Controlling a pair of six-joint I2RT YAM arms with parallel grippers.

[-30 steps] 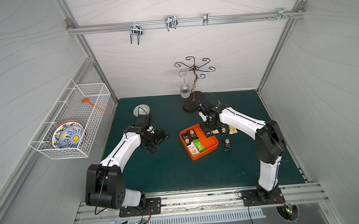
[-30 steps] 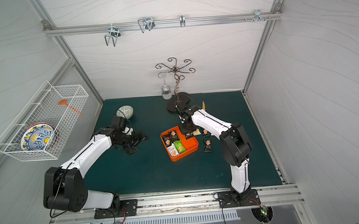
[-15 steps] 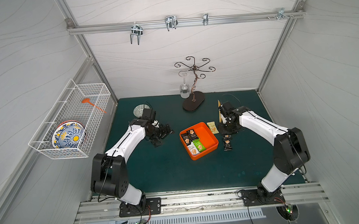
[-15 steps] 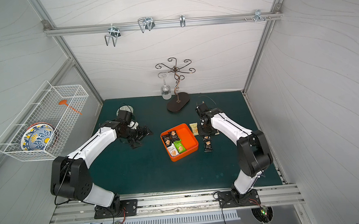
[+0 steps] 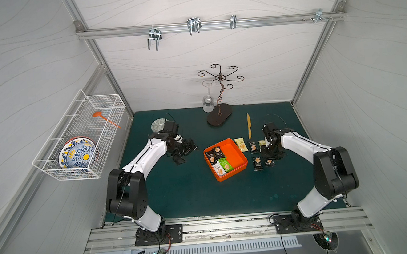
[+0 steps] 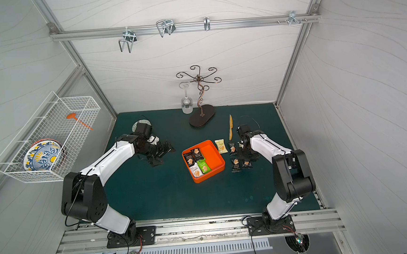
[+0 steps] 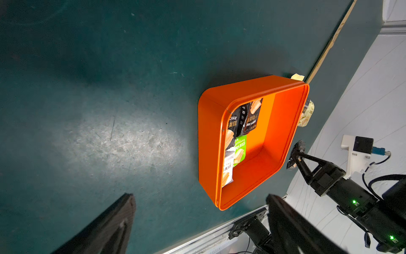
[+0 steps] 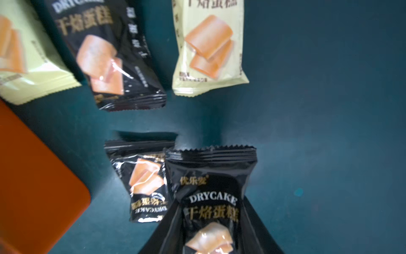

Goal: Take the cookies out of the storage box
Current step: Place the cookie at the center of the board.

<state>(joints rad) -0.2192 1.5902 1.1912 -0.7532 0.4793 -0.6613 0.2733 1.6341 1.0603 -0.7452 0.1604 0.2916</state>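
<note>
Mat [image 5: 190, 194], dark green, lies under everything I work on. The orange storage box [image 5: 236, 152] sits flat near its middle, between my two arms, in both top views [image 6: 214, 156].

My left gripper [image 5: 187, 153] hangs above bare mat on my left side of the box, close to it but not touching. Its jaws are spread wide with nothing between them. My left wrist view shows my fingers [image 7: 109, 224] with mat and the whole box beyond them.

My right gripper [image 8: 211, 200] stands on the other side of the box, part-way closed and pinching one black cookie [image 8: 211, 171]. The packet's crimped end sticks out beyond my fingertips. I cannot tell whether it touches the mat.

Four cookies [image 5: 217, 153] lie in the box, lined along the wall nearest my left arm: two black, a white cookie [image 5: 219, 170] and a green cookie [image 5: 225, 164]. Four more lie loose on the mat beside my right gripper: two pale yellow cookies [image 5: 241, 145] and two black ones.
</note>
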